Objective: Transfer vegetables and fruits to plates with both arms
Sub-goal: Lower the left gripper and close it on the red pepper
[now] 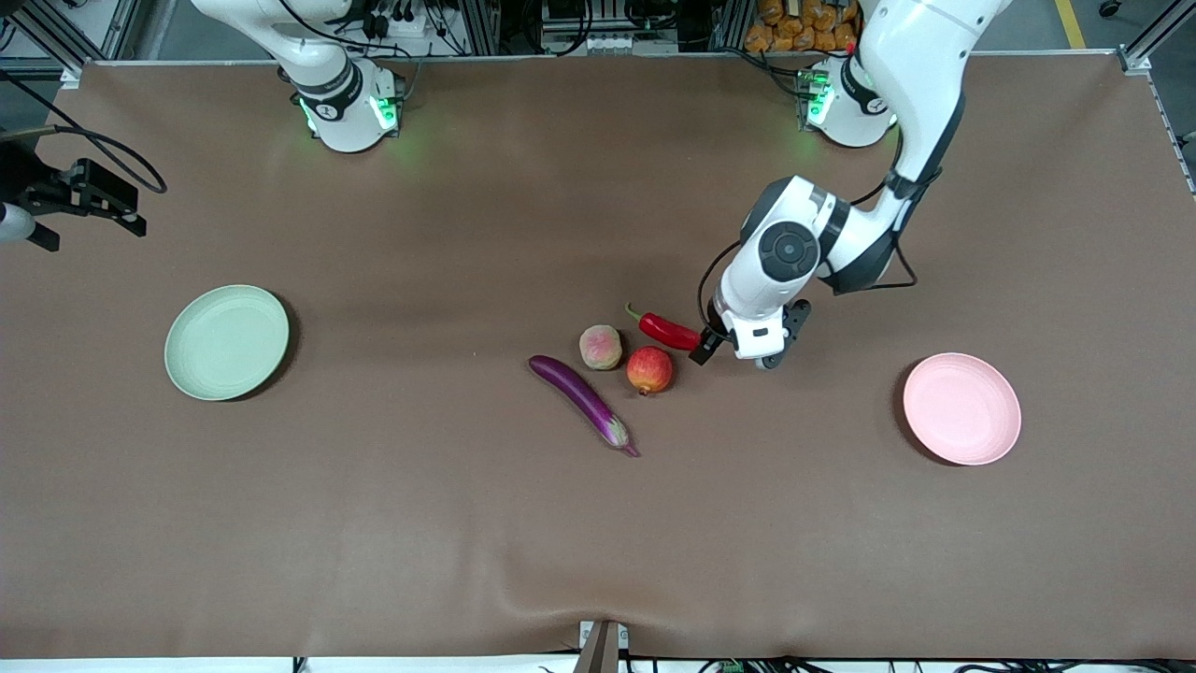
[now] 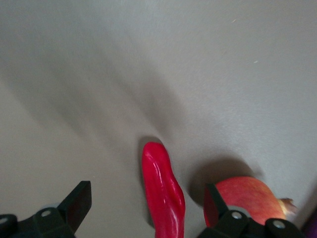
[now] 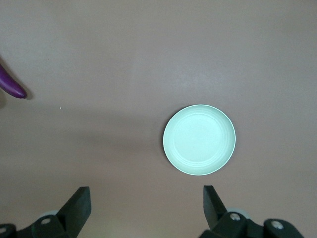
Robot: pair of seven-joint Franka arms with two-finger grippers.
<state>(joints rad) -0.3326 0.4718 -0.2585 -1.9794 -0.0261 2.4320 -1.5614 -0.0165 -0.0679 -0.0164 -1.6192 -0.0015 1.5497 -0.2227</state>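
Over the chili (image 1: 667, 329) I hold my left hand (image 1: 712, 347) low and released, fingers astride it, while my right hand (image 3: 143, 208) waits released above the table (image 1: 420, 523).

Both of my arms wear glossy white shells with black bands at the joints. Each round white base glows green from small lights set low on its housing. On the left arm (image 1: 920, 84) I see a black disc with a concentric ring on the side of the wrist housing, and a thin black cable looping from the forearm to the wrist. The left end effector (image 1: 707, 348) is black, with a small white block above it. Its fingers (image 2: 77, 203) are flat, angular black pads fixed with silver screws. The right end effector (image 3: 146, 206) matches: black wedge-shaped fingers, silver screw heads.
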